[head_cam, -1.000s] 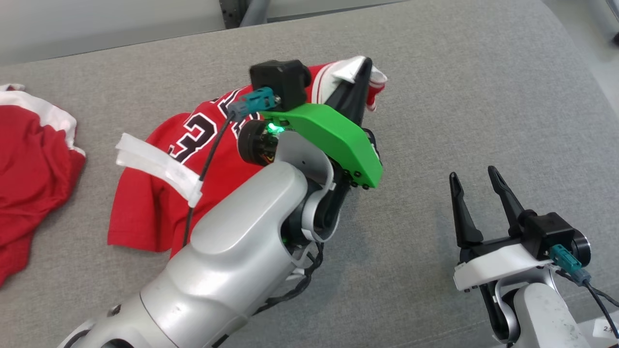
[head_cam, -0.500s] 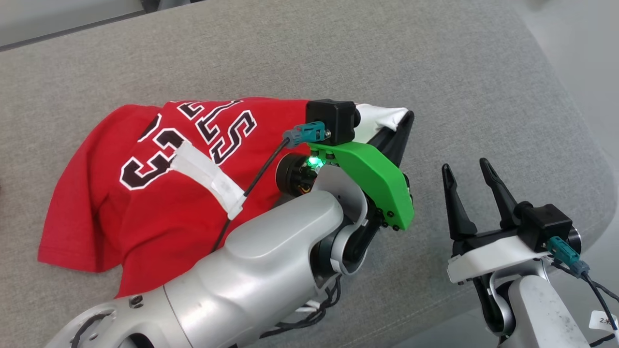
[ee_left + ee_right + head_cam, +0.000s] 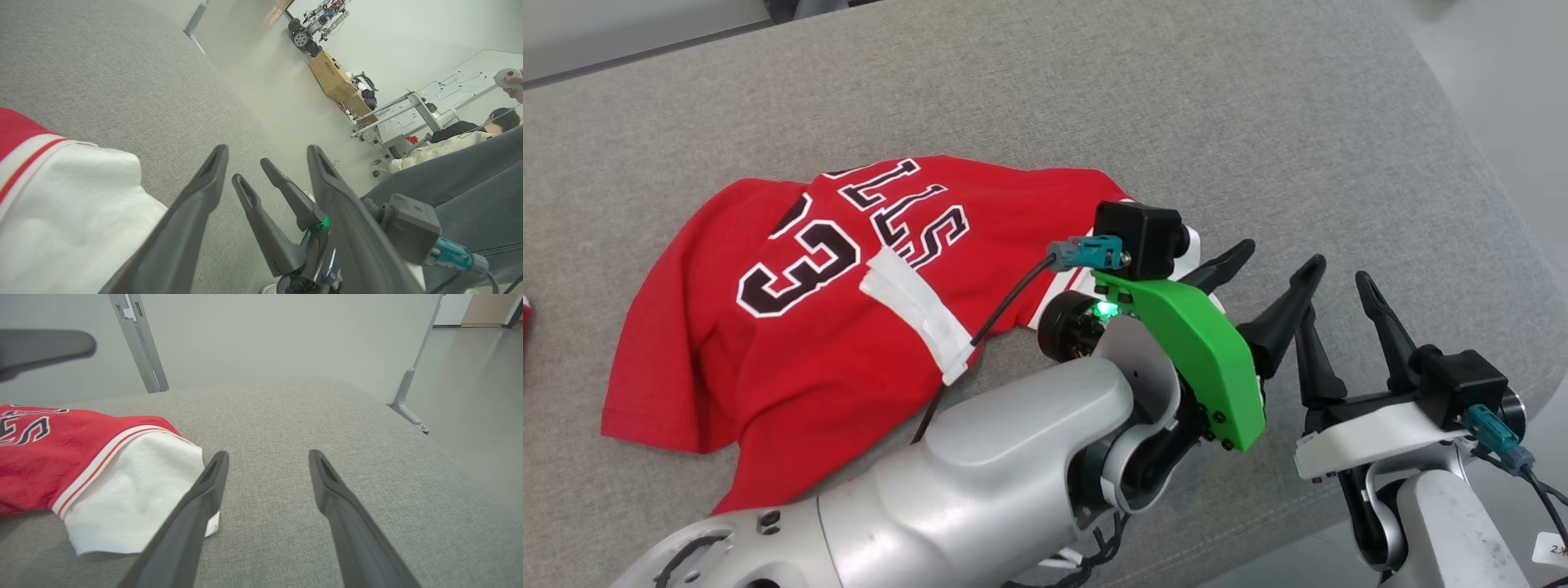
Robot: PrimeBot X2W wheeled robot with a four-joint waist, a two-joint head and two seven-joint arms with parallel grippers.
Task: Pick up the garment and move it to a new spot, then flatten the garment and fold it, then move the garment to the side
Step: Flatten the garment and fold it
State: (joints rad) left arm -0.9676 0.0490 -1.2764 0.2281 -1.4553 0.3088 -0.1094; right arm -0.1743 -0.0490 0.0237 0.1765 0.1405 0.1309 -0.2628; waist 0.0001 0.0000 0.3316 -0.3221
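The garment [image 3: 849, 302], a red jersey with black lettering, lies on the grey table [image 3: 1094, 98], across its middle and toward my left, and nothing is holding it. I judge the first step, moving it to a new spot, as good as done. Flattening, folding and the final shift to the side are all left. The cloth is rumpled and doubled over itself. My left forearm hides the part nearest the table's front edge, so I can't say how bunched it is there. That forearm reaches low across the table's front edge, wrist turned so the left gripper [image 3: 1281, 253] points toward the table's right edge. Its fingers are spread wide and empty, and the garment's white sleeve [image 3: 135, 498] lies just beside one finger. The right gripper [image 3: 1335, 306] stands over the table's front right corner, fingers up, also wide and empty, close against the left one.
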